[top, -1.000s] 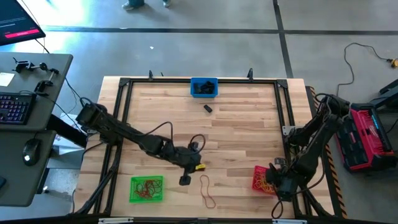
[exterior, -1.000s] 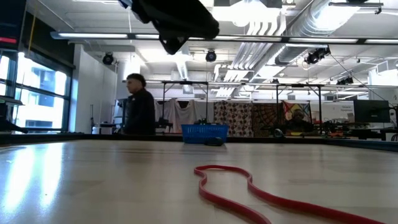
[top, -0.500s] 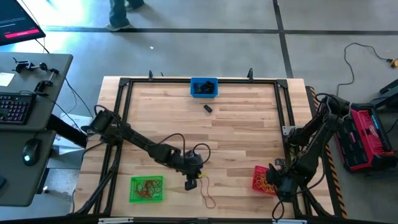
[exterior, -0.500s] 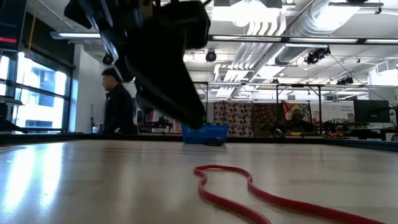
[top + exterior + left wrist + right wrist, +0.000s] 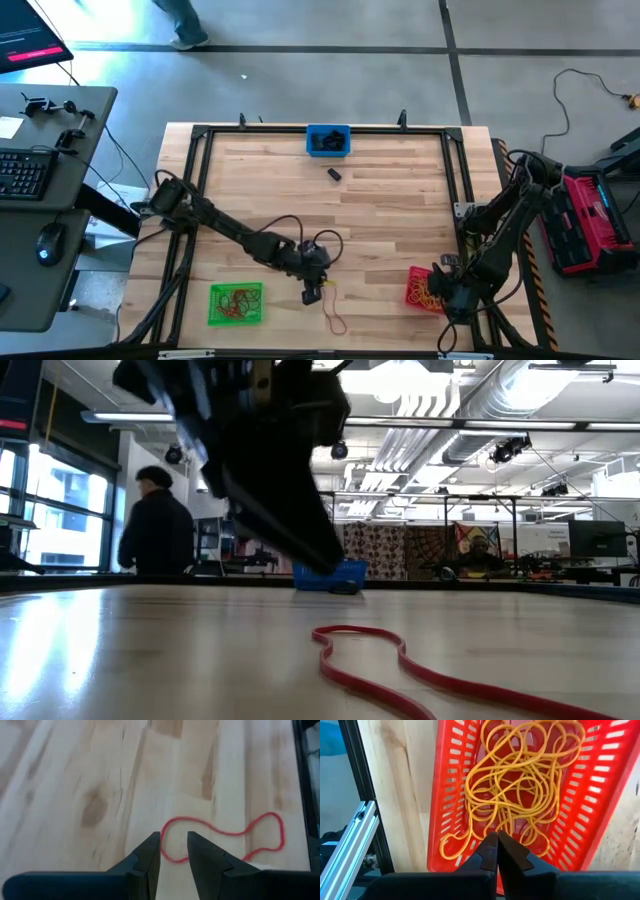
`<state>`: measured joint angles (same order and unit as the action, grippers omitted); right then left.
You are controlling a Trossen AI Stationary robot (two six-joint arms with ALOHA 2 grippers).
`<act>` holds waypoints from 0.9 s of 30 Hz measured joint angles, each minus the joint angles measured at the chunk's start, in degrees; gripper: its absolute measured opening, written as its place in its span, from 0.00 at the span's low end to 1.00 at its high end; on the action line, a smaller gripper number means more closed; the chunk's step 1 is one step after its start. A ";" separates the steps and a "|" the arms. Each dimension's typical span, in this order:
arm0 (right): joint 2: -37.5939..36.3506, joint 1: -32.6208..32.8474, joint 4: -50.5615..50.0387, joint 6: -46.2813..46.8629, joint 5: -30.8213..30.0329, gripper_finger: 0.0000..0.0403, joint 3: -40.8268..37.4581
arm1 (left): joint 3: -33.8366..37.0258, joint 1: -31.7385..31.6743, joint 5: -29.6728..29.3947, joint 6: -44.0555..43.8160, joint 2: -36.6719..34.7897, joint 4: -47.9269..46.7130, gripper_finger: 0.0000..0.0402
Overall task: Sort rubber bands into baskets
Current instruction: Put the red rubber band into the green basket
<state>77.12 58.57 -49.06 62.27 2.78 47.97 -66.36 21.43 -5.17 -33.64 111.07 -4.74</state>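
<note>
The left end effector [image 5: 173, 851] hangs partly open and empty directly above one end of the red rubber band [image 5: 225, 837] on the wooden surface [image 5: 390, 215]. The right end effector [image 5: 497, 851], fully closed and empty, sits over the red basket [image 5: 592, 795] holding yellow bands [image 5: 520, 785].

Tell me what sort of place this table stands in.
Probably a robotics lab or workshop in an industrial hall: bare ducts and strip lights overhead, a concrete floor, a desk with keyboard beside the table, and a person behind.
</note>
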 joint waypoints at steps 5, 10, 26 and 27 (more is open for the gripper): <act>0.02 0.00 -0.09 -1.09 -0.85 0.00 0.00 | -6.88 -0.04 -1.40 5.56 2.35 -10.12 0.22; 0.00 0.00 -0.19 -0.79 -1.23 0.00 0.00 | -10.88 -0.04 0.60 6.83 6.55 -15.84 0.22; 0.00 0.04 -0.02 -0.65 -1.26 0.00 -0.02 | -15.26 0.02 2.94 5.37 12.29 -18.65 0.13; 0.00 0.04 -0.02 -0.67 -1.26 0.00 -0.02 | -15.18 0.02 2.66 5.48 12.30 -18.67 0.11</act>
<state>77.12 58.61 -49.08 61.60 1.52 47.94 -81.54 21.45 -2.51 -28.17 123.37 -23.42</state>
